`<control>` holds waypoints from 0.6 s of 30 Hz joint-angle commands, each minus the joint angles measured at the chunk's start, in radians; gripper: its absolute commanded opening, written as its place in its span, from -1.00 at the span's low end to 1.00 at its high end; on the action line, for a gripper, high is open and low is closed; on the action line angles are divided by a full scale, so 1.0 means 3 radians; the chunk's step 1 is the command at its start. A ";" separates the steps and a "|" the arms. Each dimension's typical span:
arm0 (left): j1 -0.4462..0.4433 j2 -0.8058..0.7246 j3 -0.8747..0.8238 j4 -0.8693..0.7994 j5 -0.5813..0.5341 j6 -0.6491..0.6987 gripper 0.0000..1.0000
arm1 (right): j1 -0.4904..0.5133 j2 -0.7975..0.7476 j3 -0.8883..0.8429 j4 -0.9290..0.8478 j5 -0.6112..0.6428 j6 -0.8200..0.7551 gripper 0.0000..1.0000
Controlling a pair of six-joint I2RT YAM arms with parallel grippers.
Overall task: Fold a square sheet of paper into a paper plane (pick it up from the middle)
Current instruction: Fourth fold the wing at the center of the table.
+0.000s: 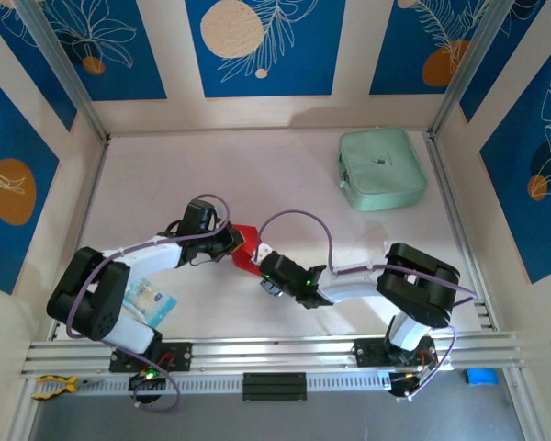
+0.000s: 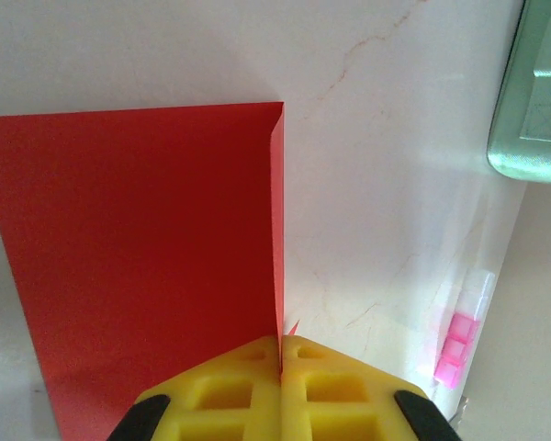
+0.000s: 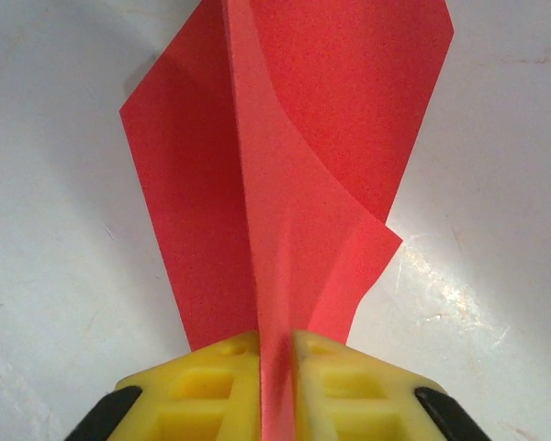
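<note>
The sheet of paper (image 1: 246, 246) is mid-tabletop (image 1: 257, 175); a pouch (image 1: 382, 168) lies behind-right of it, a packet (image 1: 150, 300) before-left.

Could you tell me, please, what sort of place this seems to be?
Most likely a purpose-built robot test booth: a pale table boxed in by blue leaf-print wall panels, metal frame rails along the near edge, and a left arm and right arm bolted there, the left pinching red paper, the right's fingers part open around it.
</note>
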 commanded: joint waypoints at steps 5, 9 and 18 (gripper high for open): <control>-0.0007 -0.0015 0.0039 -0.0053 0.0006 0.0061 -0.98 | -0.0029 -0.0021 -0.0009 -0.0001 -0.0005 0.0072 -0.61; -0.0004 -0.0010 0.0029 -0.0050 0.0014 0.0060 -0.98 | -0.0027 -0.0029 -0.0033 0.0025 -0.0034 0.0087 -0.65; -0.0007 0.0010 0.0028 -0.0023 0.0019 0.0055 -0.98 | -0.0029 -0.0017 -0.0026 0.0019 -0.0039 0.0083 -0.62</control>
